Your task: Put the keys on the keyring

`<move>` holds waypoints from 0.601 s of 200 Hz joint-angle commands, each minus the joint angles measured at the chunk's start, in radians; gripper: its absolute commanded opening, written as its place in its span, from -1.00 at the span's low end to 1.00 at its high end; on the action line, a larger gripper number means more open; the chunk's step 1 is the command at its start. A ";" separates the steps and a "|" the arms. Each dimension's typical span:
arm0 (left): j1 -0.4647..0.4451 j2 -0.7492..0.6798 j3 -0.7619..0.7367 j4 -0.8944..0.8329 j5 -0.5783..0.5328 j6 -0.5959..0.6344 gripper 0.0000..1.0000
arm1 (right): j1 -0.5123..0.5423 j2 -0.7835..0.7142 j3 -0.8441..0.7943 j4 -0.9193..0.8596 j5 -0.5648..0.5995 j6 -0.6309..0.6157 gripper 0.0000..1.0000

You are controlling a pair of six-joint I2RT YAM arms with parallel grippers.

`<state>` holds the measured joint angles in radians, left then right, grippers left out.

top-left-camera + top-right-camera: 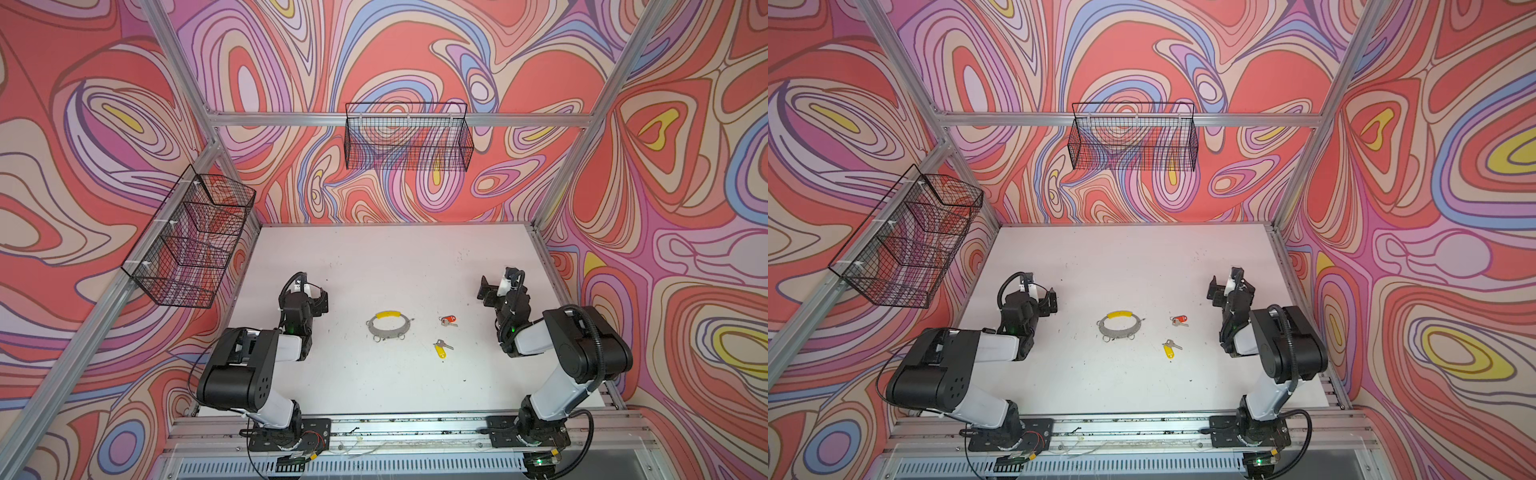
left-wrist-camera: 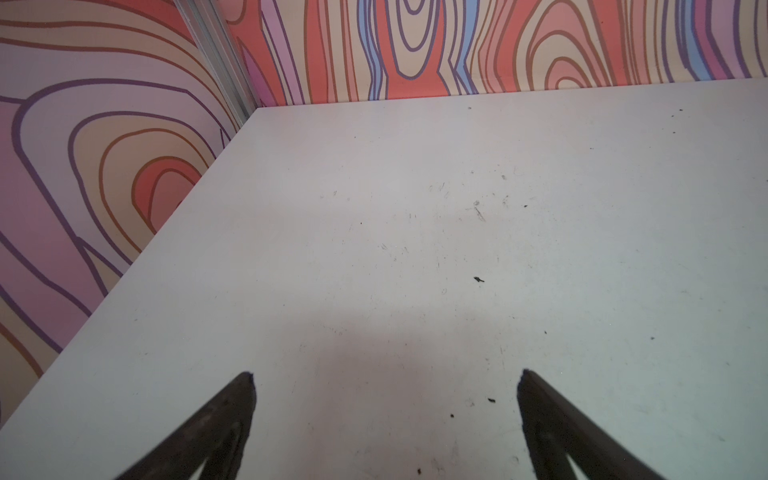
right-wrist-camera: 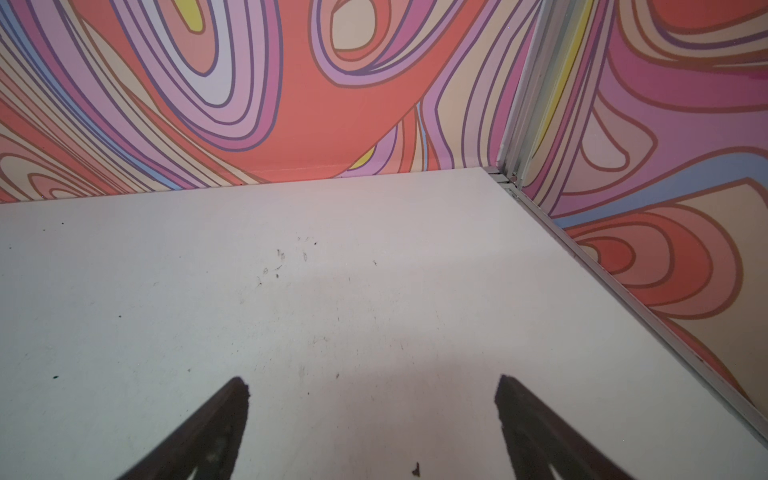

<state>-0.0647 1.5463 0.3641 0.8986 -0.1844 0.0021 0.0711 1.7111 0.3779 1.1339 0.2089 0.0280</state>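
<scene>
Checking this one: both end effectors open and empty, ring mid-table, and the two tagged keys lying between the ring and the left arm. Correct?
Not quite. Both top views show the red-tagged key and the yellow-tagged key lying between the ring and the right arm, not the left. The rest holds: the wrist views show the left end effector and right end effector open and empty.

The keyring, a flat grey ring with a yellow arc on its far side and small wire rings around its rim, lies flat in the middle of the bench. To its right, apart from it, lie the red-tagged key and, nearer the front edge, the yellow-tagged key.
</scene>
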 commanded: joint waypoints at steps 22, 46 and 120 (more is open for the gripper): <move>0.005 0.002 0.006 0.019 -0.009 -0.012 1.00 | -0.005 0.001 0.012 -0.003 -0.006 0.000 0.96; 0.006 0.003 0.006 0.019 -0.007 -0.013 1.00 | -0.005 0.001 0.013 -0.002 -0.006 0.000 0.96; 0.009 0.001 0.009 0.011 0.000 -0.015 1.00 | -0.005 0.001 0.012 -0.003 -0.007 0.001 0.96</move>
<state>-0.0639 1.5463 0.3641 0.8986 -0.1841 -0.0040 0.0711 1.7111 0.3779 1.1313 0.2089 0.0284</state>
